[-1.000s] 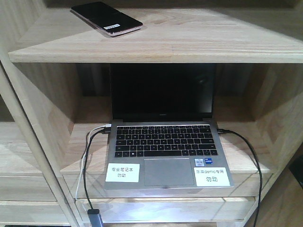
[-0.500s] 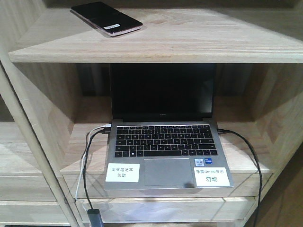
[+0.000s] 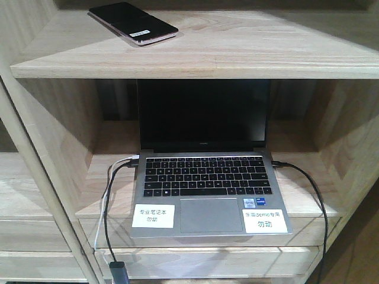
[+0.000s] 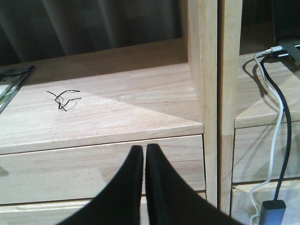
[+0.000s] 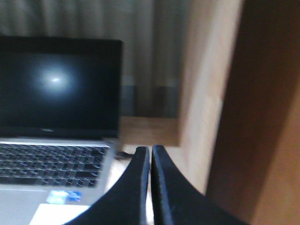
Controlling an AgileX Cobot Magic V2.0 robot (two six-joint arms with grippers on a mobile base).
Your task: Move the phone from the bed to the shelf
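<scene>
**Phone rests on the upper shelf board**

The phone (image 3: pixel 133 23) lies flat on the shelf (image 3: pixel 237 56), above the open laptop (image 3: pixel 207 171). Left gripper (image 4: pixel 144 151) and right gripper (image 5: pixel 151 152) have fingers pressed together, empty; the laptop sits left of the right gripper.

Grey pleated curtains (image 5: pixel 154 42) hang behind the open compartments, and warm light falls across the pale wooden boards.
</scene>
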